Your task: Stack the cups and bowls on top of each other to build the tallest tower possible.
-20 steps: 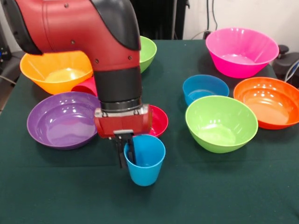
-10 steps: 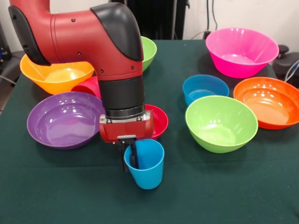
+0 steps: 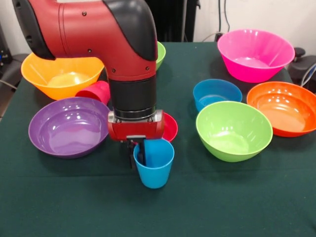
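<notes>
My gripper is shut on the near-left rim of the sky-blue cup, with one finger inside and one outside. The cup is upright at the table's front middle. The red cup lies on its side behind the arm, between the yellow-orange bowl and the purple bowl. A small red bowl sits just behind the gripper. The small blue bowl and a lime green bowl stand to the right. No tower shows; no piece rests on another.
A pink bowl stands at the back right and an orange bowl at the right edge. A second green bowl is mostly hidden behind the arm. The dark green cloth covers the table.
The arm has shifted slightly right with the sky-blue cup in the gripper. The cup dipped, then came up a little. The red cup shows more now.
</notes>
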Robot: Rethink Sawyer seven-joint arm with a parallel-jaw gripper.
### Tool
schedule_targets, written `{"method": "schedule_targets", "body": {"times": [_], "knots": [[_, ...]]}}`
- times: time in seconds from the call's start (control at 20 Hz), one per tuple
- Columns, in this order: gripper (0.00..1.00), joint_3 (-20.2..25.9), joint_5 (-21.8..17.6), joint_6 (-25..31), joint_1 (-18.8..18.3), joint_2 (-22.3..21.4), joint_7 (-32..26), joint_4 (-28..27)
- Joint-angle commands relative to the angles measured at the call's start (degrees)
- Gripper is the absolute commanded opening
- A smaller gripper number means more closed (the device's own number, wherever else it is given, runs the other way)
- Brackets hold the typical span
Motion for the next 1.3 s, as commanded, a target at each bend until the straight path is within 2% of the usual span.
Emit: {"method": "schedule_targets", "body": {"times": [0.05,0.25,0.5,0.8,1.3], "knots": [[0.0,-4.5,0.2,12.6,1.5,-0.2,-4.1,1.3],[0.0,-4.5,0.7,14.4,1.8,-1.3,-3.2,3.0],[0.0,-6.1,-0.6,13.8,2.6,-1.6,-1.7,4.3],[0.0,-7.9,-0.1,16.8,2.8,-1.1,-2.9,5.1],[0.0,-6.7,2.0,17.2,0.7,5.0,-5.9,5.5]]}}
